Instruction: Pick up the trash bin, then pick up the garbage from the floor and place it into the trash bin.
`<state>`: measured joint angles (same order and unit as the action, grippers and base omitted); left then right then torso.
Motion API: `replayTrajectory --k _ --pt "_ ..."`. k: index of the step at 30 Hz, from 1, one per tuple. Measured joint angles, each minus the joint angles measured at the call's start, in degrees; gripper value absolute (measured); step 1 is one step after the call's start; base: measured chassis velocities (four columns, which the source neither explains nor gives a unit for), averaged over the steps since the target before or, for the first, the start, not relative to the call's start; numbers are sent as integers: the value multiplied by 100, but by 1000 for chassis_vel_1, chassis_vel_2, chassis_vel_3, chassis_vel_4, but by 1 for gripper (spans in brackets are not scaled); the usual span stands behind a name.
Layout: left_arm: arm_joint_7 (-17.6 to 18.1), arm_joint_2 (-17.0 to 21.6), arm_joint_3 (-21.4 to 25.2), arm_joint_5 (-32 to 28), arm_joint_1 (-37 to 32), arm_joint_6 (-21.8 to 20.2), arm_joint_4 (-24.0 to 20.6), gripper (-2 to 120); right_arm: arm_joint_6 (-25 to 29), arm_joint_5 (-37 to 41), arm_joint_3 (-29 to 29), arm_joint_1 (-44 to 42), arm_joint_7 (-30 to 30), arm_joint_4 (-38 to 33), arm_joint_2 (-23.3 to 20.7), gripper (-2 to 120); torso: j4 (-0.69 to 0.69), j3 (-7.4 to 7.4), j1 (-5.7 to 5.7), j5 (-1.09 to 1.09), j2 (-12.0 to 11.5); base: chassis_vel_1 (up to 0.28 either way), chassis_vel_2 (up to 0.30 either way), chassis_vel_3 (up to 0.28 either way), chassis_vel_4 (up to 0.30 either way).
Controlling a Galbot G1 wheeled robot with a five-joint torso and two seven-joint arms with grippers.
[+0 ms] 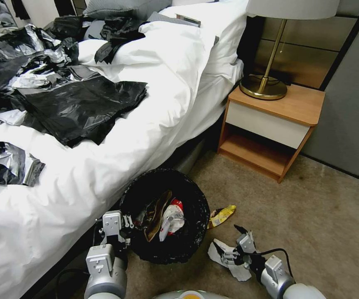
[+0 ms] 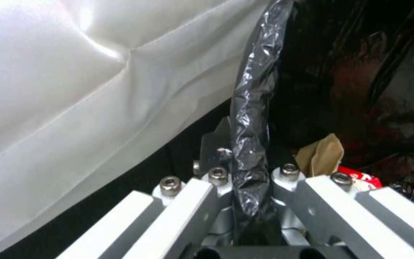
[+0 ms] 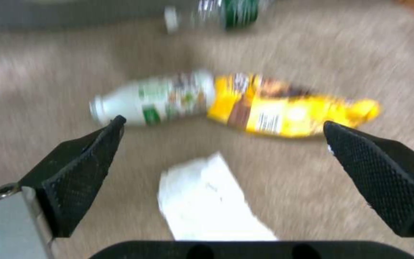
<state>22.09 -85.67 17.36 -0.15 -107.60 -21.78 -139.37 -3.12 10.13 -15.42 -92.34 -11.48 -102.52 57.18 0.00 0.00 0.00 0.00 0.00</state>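
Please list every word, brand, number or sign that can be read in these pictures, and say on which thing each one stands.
No text can be read.
Yellow snack wrapper: a barcode and print, too blurred.
White bottle: green label, too blurred.
Red-and-white wrapper in the trash bin: print too small.
White paper: no print visible.

We've got a black crinkly liner on the trash bin (image 1: 165, 216), a bright yellow snack wrapper (image 3: 288, 111) with brown print, a white bottle (image 3: 152, 102) with green label, plain white paper (image 3: 207, 201), and beige-grey carpet on the floor (image 1: 312, 224). Bed (image 1: 154, 104) is all white, with glossy black plastic sheets (image 1: 84, 106).
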Motion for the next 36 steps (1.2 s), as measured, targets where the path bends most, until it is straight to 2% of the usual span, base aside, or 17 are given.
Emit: replayTrajectory --k 2,3,6,10,20,23,24,26,27,28,31,32,35,36 --pt "2 -2 -4 15 -1 0 5 0 48 -194 48 171 -221 430 83 100 0 0 0 0 0 0 0 0 0" --pt "2 -2 -4 15 -1 0 5 0 48 -194 48 171 -221 430 83 100 0 0 0 0 0 0 0 0 0" --pt "8 -3 -19 33 -13 5 7 0 239 -530 127 519 -429 1256 337 100 -1 0 0 0 0 0 0 0 0" --pt "9 -2 -23 48 -40 16 2 0 339 -635 162 746 -493 1733 531 100 0 0 0 1 0 0 0 0 0" --pt "18 -27 -67 107 -67 43 -11 0 475 -732 200 1018 -537 2319 746 100 0 0 0 0 0 0 0 0 0" --pt "20 -29 -71 114 -78 48 -20 0 611 -758 183 1101 -564 2564 822 89 1 0 0 0 0 0 0 0 0" --pt "20 -29 -71 114 -78 48 -20 0 611 -758 183 1101 -564 2564 822 89 1 0 0 0 0 0 0 0 0" --pt "22 -22 -62 114 -88 49 -44 0 657 -763 169 1105 -568 2626 836 79 0 0 0 0 0 0 0 0 0" --pt "22 -21 -60 114 -88 48 -47 0 664 -763 169 1098 -566 2626 838 75 0 0 0 0 0 0 0 0 0" --pt "22 -21 -60 114 -88 48 -47 0 664 -763 169 1098 -566 2626 838 75 0 0 0 0 0 0 0 0 0" --pt "22 -25 -65 115 -86 48 -50 0 669 -755 169 1061 -541 2592 846 60 0 0 0 0 0 0 0 0 0" --pt "22 -25 -65 115 -86 48 -50 0 669 -755 169 1061 -541 2592 846 60 0 0 0 0 0 0 0 0 0" --pt "22 -30 -73 120 -83 50 -50 0 672 -746 169 1036 -522 2561 842 47 0 0 0 0 0 0 0 0 0" --pt "22 -30 -73 120 -83 50 -50 0 672 -746 169 1036 -522 2561 842 47 0 0 0 0 0 0 0 0 0"
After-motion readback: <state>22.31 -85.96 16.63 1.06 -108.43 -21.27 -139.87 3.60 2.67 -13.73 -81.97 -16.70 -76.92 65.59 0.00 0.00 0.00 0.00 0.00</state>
